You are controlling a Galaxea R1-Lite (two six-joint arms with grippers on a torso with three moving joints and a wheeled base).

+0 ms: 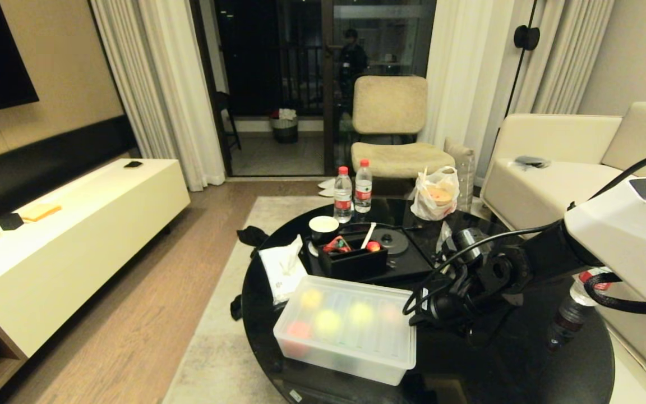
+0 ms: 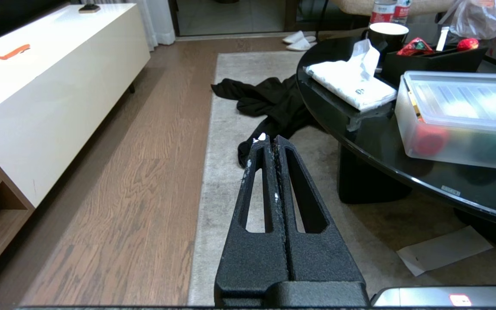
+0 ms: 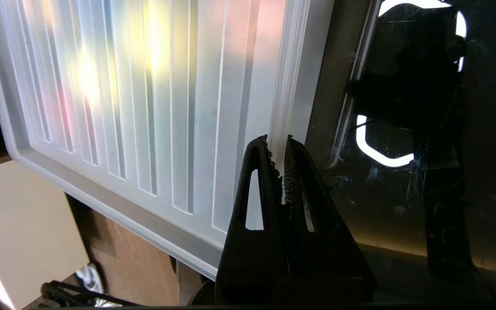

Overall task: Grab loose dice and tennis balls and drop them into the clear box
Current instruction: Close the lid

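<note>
1. Low in the centre of the head view, the clear box (image 1: 345, 359) sits lidded on the black table (image 1: 525, 370), tennis balls (image 1: 327, 321) and dice (image 1: 299, 331) blurred inside.
2. Right gripper (image 3: 277, 148), at the box's right edge, pinches the lid (image 3: 144, 107) rim.
3. Left gripper (image 2: 272, 142) hangs closed, empty, over the rug (image 2: 226, 129).
4. Farther up, a black tray (image 1: 351, 261).

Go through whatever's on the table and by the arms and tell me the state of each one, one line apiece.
clear box: lid on, coloured balls and dice inside
lid: flat on the box, right edge between the right jaws
right gripper: shut on the lid's edge
left gripper: shut, empty, off the table above the rug
water bottles: upright, capped
black cup: upright
plastic bag: open at the top
</note>
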